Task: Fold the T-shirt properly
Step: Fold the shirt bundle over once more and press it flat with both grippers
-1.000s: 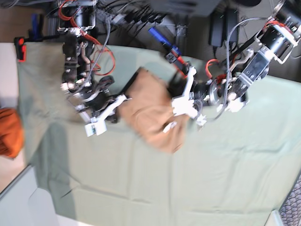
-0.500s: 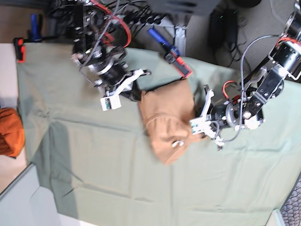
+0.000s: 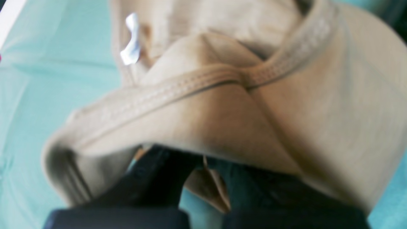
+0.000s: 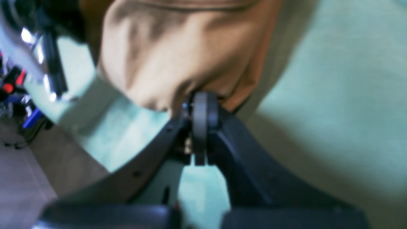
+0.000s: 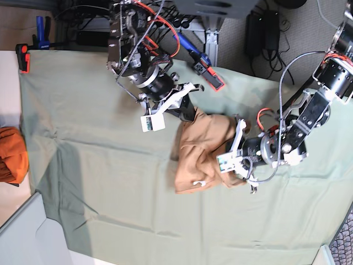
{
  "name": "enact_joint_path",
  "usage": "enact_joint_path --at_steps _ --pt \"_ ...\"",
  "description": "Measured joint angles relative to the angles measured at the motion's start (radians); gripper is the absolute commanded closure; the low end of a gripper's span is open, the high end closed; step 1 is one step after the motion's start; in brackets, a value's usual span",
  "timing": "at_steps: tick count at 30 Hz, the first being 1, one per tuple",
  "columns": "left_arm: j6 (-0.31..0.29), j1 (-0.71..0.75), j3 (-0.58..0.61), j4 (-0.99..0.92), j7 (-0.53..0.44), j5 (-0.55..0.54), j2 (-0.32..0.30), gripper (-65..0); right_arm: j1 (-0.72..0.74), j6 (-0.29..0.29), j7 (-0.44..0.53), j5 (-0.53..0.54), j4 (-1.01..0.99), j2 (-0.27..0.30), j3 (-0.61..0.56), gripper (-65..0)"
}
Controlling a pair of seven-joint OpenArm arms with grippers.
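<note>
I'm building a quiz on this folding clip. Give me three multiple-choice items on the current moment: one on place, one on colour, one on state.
1. Where is the peach-tan cotton T-shirt?
A. Held up above the pale green cloth
B. On the bare floor
C. Inside a box

2. What colour is the cloth bundle at the base view's left edge?
A. Blue
B. Dark orange
C. White

3. How is the right tool?
A. Wide open, apart from everything
B. Shut on the T-shirt
C. Holding a clamp

Key: 1 A, both tools hold the shirt up over the green cloth; 2 B, the bundle is plainly orange; 3 B, the right wrist view shows shirt fabric pinched at its tip.
</note>
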Motion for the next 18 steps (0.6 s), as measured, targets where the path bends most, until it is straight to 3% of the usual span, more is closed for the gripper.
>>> enact_joint_path --at_steps 12,18 --pt "0.027 -0.034 0.001 0.0 -0.01 -0.002 -0.108 0.0 -0.014 0.0 0.0 -0.003 0.001 0.0 -0.021 0.0" --pt "0.125 -0.058 0.001 0.0 -0.014 0.0 -0.163 0.0 -0.014 0.0 0.0 -0.003 0.001 0.0 -0.021 0.0"
